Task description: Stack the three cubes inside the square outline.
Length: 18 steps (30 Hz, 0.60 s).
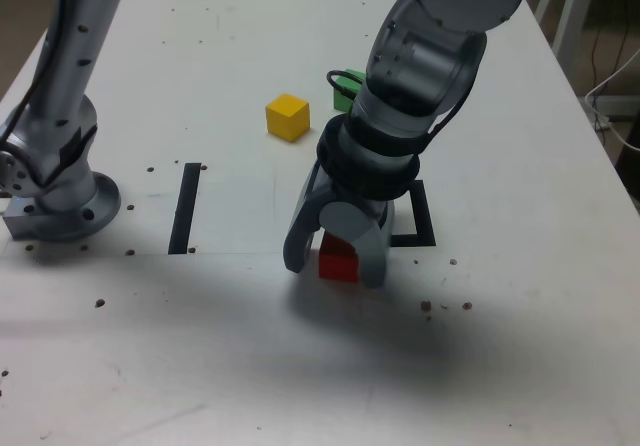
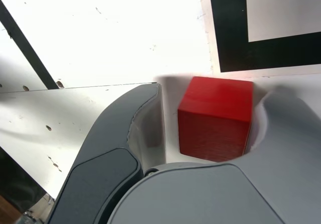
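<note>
Straddling red cube (image 2: 215, 118), claw (image 1: 338, 256) partly open, gap showing on one side; firm grip not evident. Red cube on table (image 1: 250, 356), outside square outline (image 2: 281, 53), near its corner. Yellow cube (image 1: 288, 117) and green cube (image 1: 349, 88) farther back in exterior view, green partly hidden by arm (image 1: 400, 96).

Bent arm (image 1: 400, 96) reaching down, end effector (image 1: 338, 256) lowered, fingers pointing downward, standing apart
</note>
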{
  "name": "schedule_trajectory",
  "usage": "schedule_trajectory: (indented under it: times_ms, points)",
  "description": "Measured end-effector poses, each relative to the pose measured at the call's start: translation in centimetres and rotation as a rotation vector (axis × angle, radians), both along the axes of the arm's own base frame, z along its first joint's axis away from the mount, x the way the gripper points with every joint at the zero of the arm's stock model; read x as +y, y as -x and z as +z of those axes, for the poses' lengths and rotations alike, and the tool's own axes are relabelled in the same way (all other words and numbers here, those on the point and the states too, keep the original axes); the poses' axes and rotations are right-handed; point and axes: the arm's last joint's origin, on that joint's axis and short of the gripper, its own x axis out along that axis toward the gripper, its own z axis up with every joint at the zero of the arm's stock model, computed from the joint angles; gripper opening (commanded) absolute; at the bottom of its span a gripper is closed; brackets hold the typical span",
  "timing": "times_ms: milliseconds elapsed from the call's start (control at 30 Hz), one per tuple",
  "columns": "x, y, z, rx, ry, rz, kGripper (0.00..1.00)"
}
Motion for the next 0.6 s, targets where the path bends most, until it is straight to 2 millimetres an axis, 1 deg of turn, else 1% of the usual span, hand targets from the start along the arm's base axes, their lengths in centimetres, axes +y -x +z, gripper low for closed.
schedule_trajectory:
  times_ms: [433,600]
  points:
    - [-0.05,-0.22,0.07,-0.007,0.005,-0.011,0.28]
    - [0.09,-0.82,0.54,-0.033,0.009,-0.012,0.28]
